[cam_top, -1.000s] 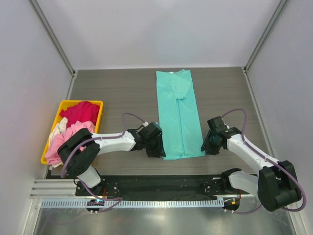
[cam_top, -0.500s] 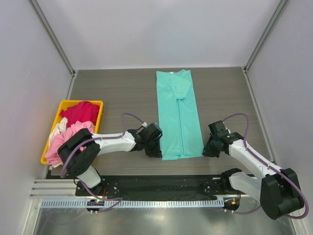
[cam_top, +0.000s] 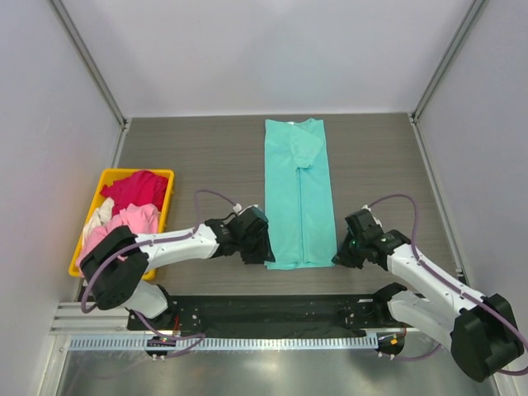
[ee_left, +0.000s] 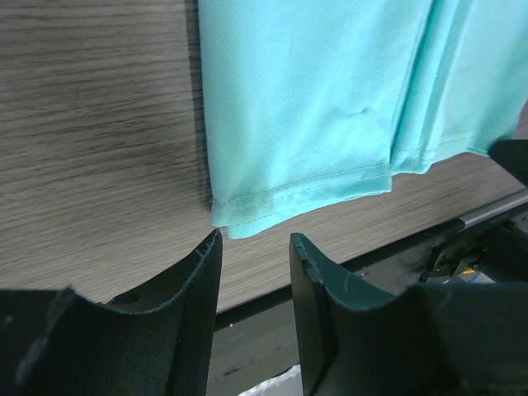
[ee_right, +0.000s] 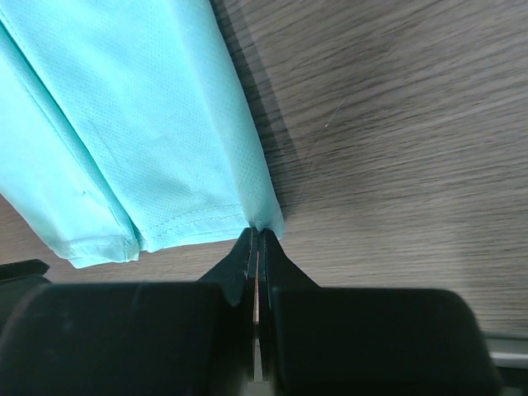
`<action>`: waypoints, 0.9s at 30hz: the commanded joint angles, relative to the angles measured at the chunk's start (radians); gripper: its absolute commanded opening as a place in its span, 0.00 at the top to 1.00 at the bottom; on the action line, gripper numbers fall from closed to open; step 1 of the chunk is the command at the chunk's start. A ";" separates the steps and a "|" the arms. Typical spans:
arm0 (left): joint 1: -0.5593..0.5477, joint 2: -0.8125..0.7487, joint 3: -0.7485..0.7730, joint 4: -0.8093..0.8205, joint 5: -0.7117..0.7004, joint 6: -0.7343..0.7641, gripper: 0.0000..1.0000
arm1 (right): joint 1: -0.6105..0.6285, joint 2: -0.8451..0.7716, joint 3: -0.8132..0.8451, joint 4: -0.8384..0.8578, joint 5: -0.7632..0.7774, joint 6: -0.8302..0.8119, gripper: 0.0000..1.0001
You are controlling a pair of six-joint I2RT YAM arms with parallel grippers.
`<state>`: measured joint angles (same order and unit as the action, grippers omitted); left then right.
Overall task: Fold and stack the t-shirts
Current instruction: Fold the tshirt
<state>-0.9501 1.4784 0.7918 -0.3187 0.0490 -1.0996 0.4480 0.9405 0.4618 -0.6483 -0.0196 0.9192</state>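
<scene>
Along the lower hem of the teal t-shirt (cam_top: 299, 198), we should pinch our parted left hand (ee_left: 254, 241) on its corner, matching the closed-together right hand (ee_right: 256, 239).

No readable text, label or number anywhere.

The left arm (cam_top: 177, 241) and the right arm (cam_top: 425, 276) were each built from white moulded link shells joined by black rounded joint housings. The largest housing on each arm, at the elbow, was black. A mauve cable (cam_top: 206, 192) ran in an exposed loop over the left arm's forward links. A matching mauve loop (cam_top: 392, 196) ran over the right arm. The jaws were matt black and wedge-shaped, tapering to thin tips. The left jaws showed slightly notched rims near the tips.
</scene>
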 commanded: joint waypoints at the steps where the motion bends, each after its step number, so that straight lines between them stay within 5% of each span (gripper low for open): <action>1: -0.009 0.023 -0.012 -0.008 -0.024 -0.022 0.60 | 0.009 -0.020 0.011 0.033 0.015 0.029 0.99; 17: -0.012 0.092 0.004 -0.003 -0.043 -0.028 0.64 | 0.026 -0.037 -0.029 0.081 0.012 0.040 0.99; 19: -0.012 0.108 0.006 0.000 -0.043 -0.028 0.67 | 0.029 -0.032 -0.029 0.082 0.009 0.040 0.99; 24: -0.012 0.088 0.011 0.000 -0.035 -0.029 1.00 | 0.032 -0.057 -0.022 0.072 0.015 0.037 0.99; 27: -0.012 0.057 0.030 -0.017 -0.035 -0.029 1.00 | 0.032 -0.048 0.011 0.056 0.058 0.017 0.99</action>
<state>-0.9565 1.5658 0.7879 -0.3225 0.0284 -1.1255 0.4728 0.9012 0.4377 -0.5991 -0.0090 0.9447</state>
